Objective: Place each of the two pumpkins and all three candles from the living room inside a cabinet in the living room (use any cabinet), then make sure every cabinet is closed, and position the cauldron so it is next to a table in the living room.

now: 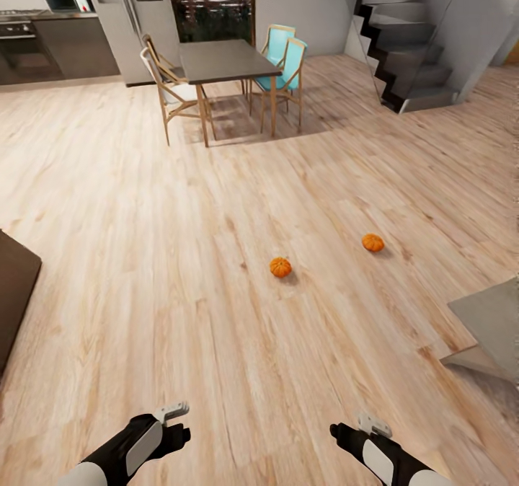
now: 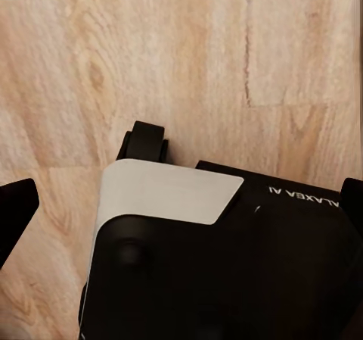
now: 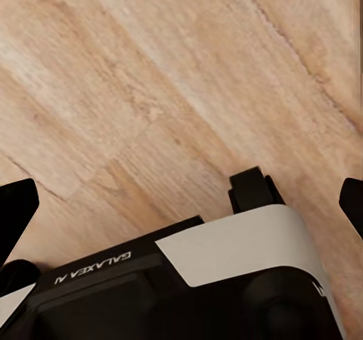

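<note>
Head view of the living room. Two pumpkins lie on the bare wooden floor, well ahead of both arms: the nearer pumpkin roughly midway between the arms' lines, the farther pumpkin ahead and to the robot's right, apart from the first. Judged from this layout, the right gripper is somewhat the closer to both; the left gripper is farther off. Both are round, so no long axis governs approach. Both grippers hang low over the floor, holding nothing; how far either stands open cannot be told. In both wrist views the robot's dark casing bears the lettering "GALAXEA AI", partly cut off in the left one.
</note>
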Controlling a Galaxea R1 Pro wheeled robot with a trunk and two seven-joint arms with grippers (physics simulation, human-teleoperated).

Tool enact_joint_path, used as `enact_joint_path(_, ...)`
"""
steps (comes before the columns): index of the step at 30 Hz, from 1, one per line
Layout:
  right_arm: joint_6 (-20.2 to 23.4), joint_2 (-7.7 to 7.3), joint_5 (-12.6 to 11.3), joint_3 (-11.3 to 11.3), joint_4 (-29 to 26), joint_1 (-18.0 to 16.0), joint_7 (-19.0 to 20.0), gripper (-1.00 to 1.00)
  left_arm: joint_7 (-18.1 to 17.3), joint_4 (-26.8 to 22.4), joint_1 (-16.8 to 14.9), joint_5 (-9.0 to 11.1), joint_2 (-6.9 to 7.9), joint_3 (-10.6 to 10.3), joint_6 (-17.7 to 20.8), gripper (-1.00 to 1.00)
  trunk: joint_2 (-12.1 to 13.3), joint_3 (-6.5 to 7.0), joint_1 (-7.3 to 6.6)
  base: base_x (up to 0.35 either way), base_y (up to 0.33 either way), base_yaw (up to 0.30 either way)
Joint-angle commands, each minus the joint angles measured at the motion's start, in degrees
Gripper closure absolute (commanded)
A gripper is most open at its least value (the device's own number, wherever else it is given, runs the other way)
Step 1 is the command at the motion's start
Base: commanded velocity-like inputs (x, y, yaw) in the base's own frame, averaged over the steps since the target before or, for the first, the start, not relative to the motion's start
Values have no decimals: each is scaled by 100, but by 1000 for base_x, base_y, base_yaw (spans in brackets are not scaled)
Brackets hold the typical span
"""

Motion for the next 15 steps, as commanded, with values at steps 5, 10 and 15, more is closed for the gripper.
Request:
enact_joint_path(5,12,4,-39,48,-14,-1,-25,-100,50,-18,-1,59,19,-44,16,-100,-3,-32,2,236,0,-131)
enact_joint_path(10,-30,5,-32,51,-14,-1,-17,-100,50,-15,0,61,30,-44,-9,-100,-3,-36,2,304,0,-19)
enact_joint_path(15,-100,14,-21,51,-16,-1,-10,-100,50,83,0,53,26,-49,-44,-100,-3,-34,2,321,0,-2)
